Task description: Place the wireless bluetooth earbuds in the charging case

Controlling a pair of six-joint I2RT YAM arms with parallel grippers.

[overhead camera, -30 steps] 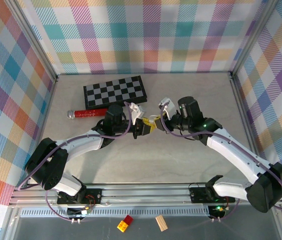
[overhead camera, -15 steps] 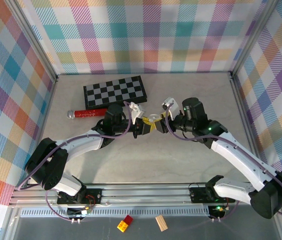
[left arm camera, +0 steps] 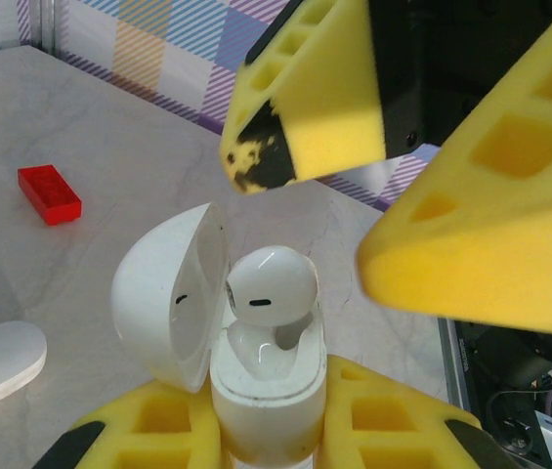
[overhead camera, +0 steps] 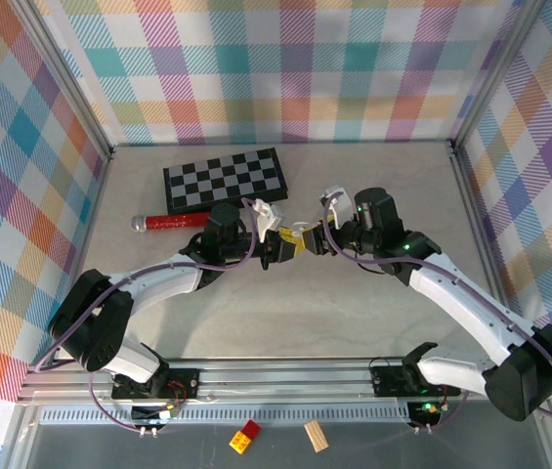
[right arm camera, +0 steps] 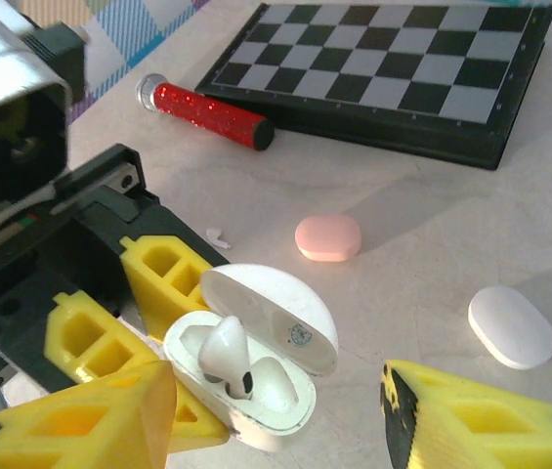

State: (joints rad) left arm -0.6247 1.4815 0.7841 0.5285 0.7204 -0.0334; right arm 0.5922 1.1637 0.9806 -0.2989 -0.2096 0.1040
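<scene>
- Charging case (left arm camera: 261,391), open-lidded, clamped in left claw (overhead camera: 287,246).
- White earbud (left arm camera: 271,283), upright in charging case well, head proud of rim.
- Right claw (right arm camera: 276,430), parted wide, empty, just above charging case.
- Pink pebble (right arm camera: 328,237), behind charging case on bench (right arm camera: 422,244).

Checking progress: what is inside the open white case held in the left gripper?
One white earbud stands tilted in the case, its head above the rim, not fully seated. Beside it is a white rounded shape, earbud or moulding I cannot tell. The wells' depths are hidden.
</scene>
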